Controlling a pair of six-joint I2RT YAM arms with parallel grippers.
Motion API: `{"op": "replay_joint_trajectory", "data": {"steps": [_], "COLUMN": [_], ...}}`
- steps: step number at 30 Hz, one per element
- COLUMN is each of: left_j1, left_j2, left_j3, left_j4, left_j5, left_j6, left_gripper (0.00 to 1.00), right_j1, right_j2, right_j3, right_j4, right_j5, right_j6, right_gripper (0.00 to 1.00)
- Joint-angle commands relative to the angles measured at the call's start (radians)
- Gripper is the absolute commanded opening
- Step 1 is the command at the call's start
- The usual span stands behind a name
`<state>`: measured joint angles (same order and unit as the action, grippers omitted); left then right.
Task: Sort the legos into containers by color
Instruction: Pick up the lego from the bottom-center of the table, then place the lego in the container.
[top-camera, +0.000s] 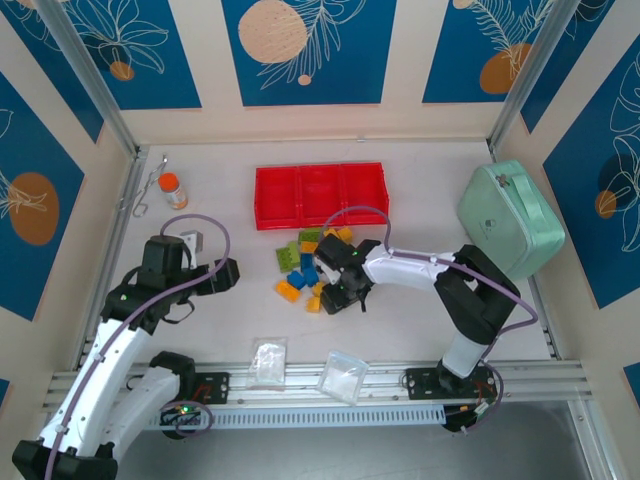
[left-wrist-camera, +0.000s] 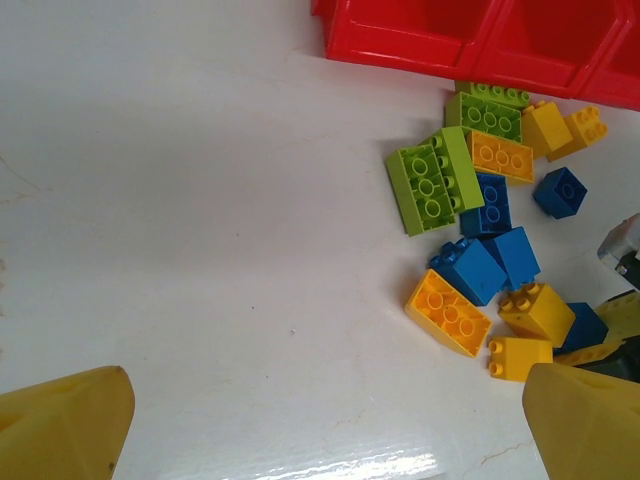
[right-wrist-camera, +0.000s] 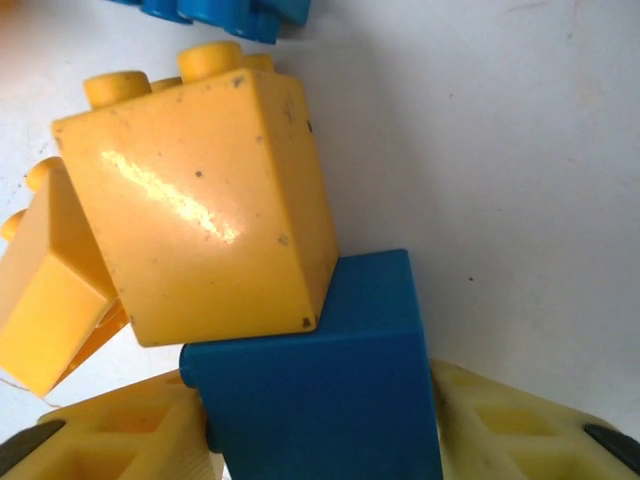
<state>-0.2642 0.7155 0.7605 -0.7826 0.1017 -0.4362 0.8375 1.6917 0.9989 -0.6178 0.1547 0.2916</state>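
**Legos** (top-camera: 308, 262). Loose pile of lime green, yellow-orange and blue studded bricks. It lay on the white tabletop (top-camera: 230, 205) at the centre of the top view, just below the red tray. Every brick seen lay outside the tray. In the left wrist view the pile sat in the right half of the frame, with a lime green brick (left-wrist-camera: 425, 187) at its left edge.

**Containers** (top-camera: 320, 195). Three square compartments joined in a row, forming one shallow red tray, at the upper centre of the top view.

**Right hand** (top-camera: 338, 296). Placed at the lower right edge of the pile. In the right wrist view its yellow fingers (right-wrist-camera: 505, 425) pressed on both sides of a blue brick (right-wrist-camera: 320, 370), pinching it at the lower centre of the frame. A yellow-orange brick (right-wrist-camera: 200, 200) leaned, tilted, on the upper left corner of the blue brick. A second yellow-orange piece (right-wrist-camera: 45, 300) touched it at the left edge of the frame.

**Left hand** (top-camera: 228, 274). Spread wide, holding nothing. It was left of the pile in the top view and apart from it. Its yellow fingertips (left-wrist-camera: 60, 425) showed in the lower corners of the left wrist view, over bare tabletop.

**Other items, top view.**
- Mint-green case (top-camera: 510, 220), at the right.
- Two clear bags (top-camera: 268, 362), low in the frame near the rail.
- Orange-capped bottle (top-camera: 172, 190), upper left.
- Thin metal tool (top-camera: 145, 188), just beside the bottle; its type could not be told.
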Motion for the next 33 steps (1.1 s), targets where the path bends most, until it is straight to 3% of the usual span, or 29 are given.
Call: {"op": "replay_joint_trajectory", "data": {"steps": [1,5,11,16,20,23,27,33], "left_j1": [-0.007,-0.009,-0.012,-0.017,-0.020,-0.023,-0.025,-0.049], "left_j2": [-0.017,-0.028,-0.037,-0.032,-0.031,-0.031,-0.028,-0.026], "left_j3": [0.023,0.020,0.017,0.014,0.013,0.010,0.007,0.001], "left_j4": [-0.023,-0.021,-0.017,-0.012,-0.010,-0.006,0.001,0.000], "left_j5": [-0.020,-0.021,-0.025,-0.022,-0.019,-0.013,-0.012,-0.035], "left_j6": [0.017,0.016,0.014,0.012,0.012,0.011,0.009,-0.003], "left_gripper": [0.99,0.99,0.99,0.99,0.99,0.99,0.99,0.99], "right_j1": [-0.008,-0.013,-0.046,-0.203,-0.384,-0.462,-0.519,-0.542], "right_j2": [-0.047,-0.095,-0.238,-0.279,-0.186,-0.068,0.104,0.277], "right_j3": [-0.013,-0.017,0.016,0.118,0.264,0.391,0.559,0.662], "right_j4": [-0.015,-0.034,-0.056,-0.023,0.005,0.012,0.002,0.064], "right_j5": [0.010,0.008,-0.009,-0.083,-0.154,-0.184,-0.201,-0.179], "right_j6": [-0.009,-0.010,0.005,0.008,0.039,0.067,0.090,0.126], "right_gripper": [0.43,0.34,0.31,0.31,0.29,0.29,0.28,0.31]}}
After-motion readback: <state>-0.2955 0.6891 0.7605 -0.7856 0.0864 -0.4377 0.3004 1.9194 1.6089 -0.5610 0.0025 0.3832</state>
